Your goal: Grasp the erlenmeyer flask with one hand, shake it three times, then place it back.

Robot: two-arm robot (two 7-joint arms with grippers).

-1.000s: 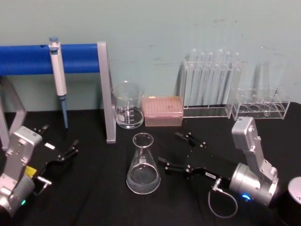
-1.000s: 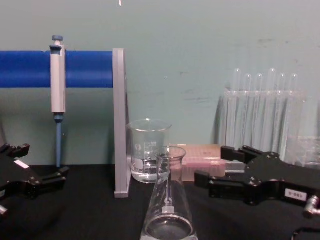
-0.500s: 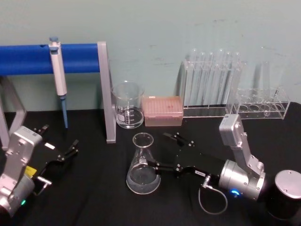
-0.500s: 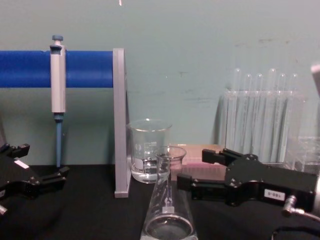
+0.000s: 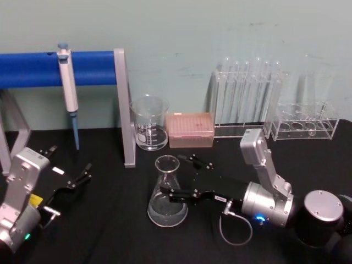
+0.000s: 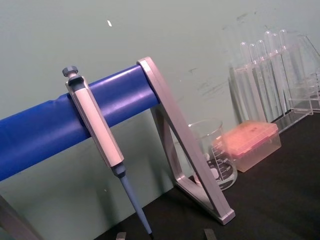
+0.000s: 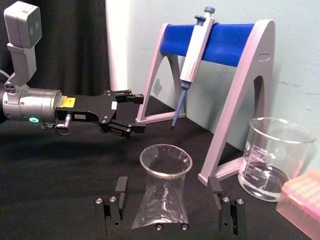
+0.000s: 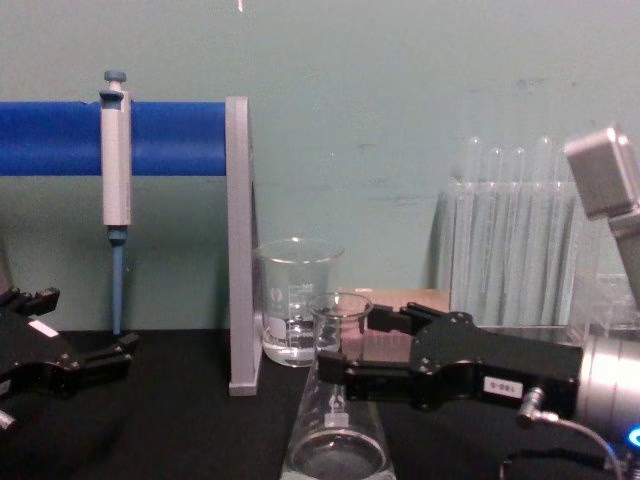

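"Where is the flask?"

"The flask (image 5: 166,193) stands upright on the black table (image 5: 110,225), low in the centre of the head view. It is in front of the beaker (image 5: 149,125) and the pink tip box (image 5: 190,130). The chest view has it at bottom centre, with its small white patch facing the camera."

"And the right gripper?"

"The right gripper (image 5: 174,175) reaches in from the lower right of the head view, about level with the flask's neck. Its jaws are spread wide, with one finger on each side of the glass. In the right wrist view the fingers (image 7: 116,202) flank the flask with a gap on both sides, so nothing is clamped yet."

"No contact at all?"

"In the head view the nearer finger overlaps the flask's outline, and I cannot tell from there. The wrist view shows clear space beside each finger."

"What about the other arm?"

"The left gripper (image 5: 70,159) sits at the lower left of the head view, well apart from the flask. Its fingers are parted and hold nothing."

"What else is on the table?"

"A pipette (image 5: 67,82) hangs on the blue stand (image 5: 33,69) at the upper left. A clear rack (image 5: 247,104) of test tubes stands against the wall at the upper right."
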